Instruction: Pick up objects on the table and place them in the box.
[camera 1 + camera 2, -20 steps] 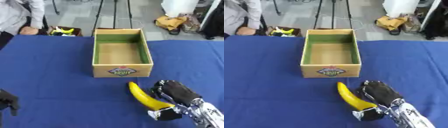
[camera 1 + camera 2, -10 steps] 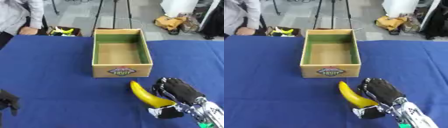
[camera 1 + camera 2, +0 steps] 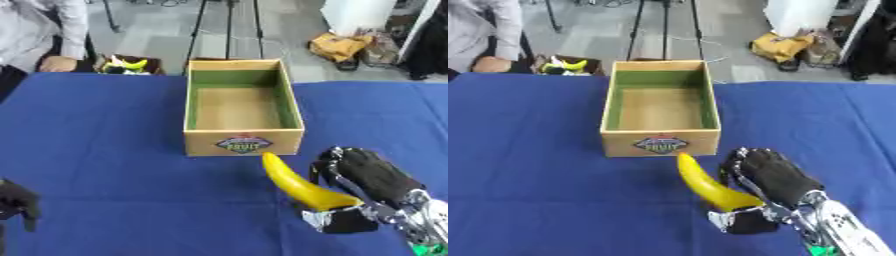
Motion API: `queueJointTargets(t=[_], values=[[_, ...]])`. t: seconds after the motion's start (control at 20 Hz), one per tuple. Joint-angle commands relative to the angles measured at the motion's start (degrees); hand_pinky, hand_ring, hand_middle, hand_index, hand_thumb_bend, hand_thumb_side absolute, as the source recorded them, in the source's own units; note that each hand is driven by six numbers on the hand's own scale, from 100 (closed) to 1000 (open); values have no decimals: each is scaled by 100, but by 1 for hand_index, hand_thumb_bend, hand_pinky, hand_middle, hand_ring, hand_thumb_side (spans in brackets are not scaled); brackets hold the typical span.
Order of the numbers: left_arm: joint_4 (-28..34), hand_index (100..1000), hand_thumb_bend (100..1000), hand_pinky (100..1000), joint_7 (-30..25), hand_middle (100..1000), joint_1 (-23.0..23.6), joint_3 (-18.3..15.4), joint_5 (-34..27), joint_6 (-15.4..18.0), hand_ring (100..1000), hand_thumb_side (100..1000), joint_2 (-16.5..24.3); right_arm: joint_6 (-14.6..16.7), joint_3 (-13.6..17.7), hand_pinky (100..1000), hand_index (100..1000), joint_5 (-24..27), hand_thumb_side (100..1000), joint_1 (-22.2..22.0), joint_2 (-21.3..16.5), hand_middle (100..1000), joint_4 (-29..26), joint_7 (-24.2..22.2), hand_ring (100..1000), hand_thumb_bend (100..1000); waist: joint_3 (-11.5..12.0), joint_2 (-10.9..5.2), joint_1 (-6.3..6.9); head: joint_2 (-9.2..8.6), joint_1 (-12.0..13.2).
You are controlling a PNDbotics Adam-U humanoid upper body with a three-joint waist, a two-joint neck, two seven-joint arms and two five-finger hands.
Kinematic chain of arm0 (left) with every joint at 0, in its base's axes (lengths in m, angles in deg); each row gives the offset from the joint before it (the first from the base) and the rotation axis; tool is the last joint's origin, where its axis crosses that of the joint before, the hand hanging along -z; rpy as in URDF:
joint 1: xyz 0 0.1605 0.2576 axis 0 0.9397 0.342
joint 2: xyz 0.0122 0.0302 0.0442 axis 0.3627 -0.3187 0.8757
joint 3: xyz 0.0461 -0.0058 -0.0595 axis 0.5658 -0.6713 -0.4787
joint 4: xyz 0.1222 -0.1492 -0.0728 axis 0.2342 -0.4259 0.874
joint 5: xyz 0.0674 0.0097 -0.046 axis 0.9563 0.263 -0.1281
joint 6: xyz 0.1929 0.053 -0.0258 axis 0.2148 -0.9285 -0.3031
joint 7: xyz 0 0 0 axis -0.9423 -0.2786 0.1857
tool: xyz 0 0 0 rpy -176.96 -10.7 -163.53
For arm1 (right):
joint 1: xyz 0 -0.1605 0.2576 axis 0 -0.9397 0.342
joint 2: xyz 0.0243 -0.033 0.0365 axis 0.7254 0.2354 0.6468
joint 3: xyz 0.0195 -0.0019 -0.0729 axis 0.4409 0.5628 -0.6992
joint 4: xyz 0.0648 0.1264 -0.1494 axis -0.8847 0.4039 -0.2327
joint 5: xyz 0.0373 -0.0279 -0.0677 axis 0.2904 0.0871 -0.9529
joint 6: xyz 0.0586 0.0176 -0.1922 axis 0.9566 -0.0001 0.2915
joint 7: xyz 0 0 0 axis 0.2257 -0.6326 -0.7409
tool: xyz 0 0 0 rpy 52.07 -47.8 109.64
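A yellow banana (image 3: 299,185) is held just above the blue table, in front of the box's near right corner, its tip pointing up towards the box. My right hand (image 3: 369,186) is shut on the banana's lower end, with fingers curled behind it and the thumb below. The wooden box (image 3: 241,105), green inside with a fruit label on its front wall, stands open and empty at the table's centre. My left hand (image 3: 16,202) rests at the lower left edge, only partly in view.
The blue table (image 3: 105,150) spreads on all sides of the box. Beyond its far left edge sits a small crate of yellow fruit (image 3: 128,65); a person in grey sits beside it. Bags lie on the floor at the back right.
My right hand has carried the banana slightly up. The left hand stays at the lower left.
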Motion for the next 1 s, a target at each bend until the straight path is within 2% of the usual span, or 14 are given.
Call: queueJointTargets(t=[0.05, 0.55, 1.0], values=[[116, 475, 100, 182, -13, 364, -6, -36, 4, 1, 324, 1000, 55, -31, 81, 248, 430, 179, 572, 47, -196, 314, -270, 35, 416, 306, -4, -114, 17, -35, 12], [116, 475, 100, 182, -14, 364, -9, -28, -8, 10, 324, 1000, 75, -241, 202, 242, 418, 849, 580, 174, -464, 304, -722, 25, 406, 349, -8, -133, 11, -33, 36], [116, 475, 100, 182, -9, 364, -4, -33, -1, 8, 325, 1000, 77, -377, 333, 236, 408, 1210, 602, 420, -631, 301, -749, 231, 403, 348, -2, -133, 1, -60, 40]])
